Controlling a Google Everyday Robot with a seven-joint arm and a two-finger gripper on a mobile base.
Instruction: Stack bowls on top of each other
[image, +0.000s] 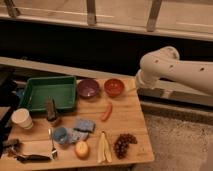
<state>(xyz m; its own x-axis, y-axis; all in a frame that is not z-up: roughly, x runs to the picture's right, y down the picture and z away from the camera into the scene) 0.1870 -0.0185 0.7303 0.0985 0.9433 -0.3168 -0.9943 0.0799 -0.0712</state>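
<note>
The wooden worktop (127, 117) is the biggest thing here, and lots of small things lie on it. A thick white robot arm (170, 70) reaches in from the right side and bends down toward the far right corner of the worktop. The pincer (131, 89) is at the low end of that arm, right by that corner and just to the right of the orange-red bowl. It is mostly hidden, so I cannot tell if it is released or clenched, and it does not seem to be holding anything. A green tray (30, 92) sits at the far left of the worktop. The dark purple bowl (88, 88) stands just to the right of the tray. The orange-red bowl (114, 87) stands just beside the purple one, on its right. Both bowls sit right side up on the wood, next to each other, and not one on top of the other. A white paper cup (22, 118) stands near the left edge, in front of the tray. A blue sponge (82, 125) lies near the middle, and a small light-blue cup (60, 135) is just left of it. A bunch of dark grapes (123, 143) lies near the front right. A banana (103, 148) lies just left of the grapes. A round orange fruit (81, 149) sits left of the banana. A thin red pepper (106, 111) lies in front of the two bowls.
</note>
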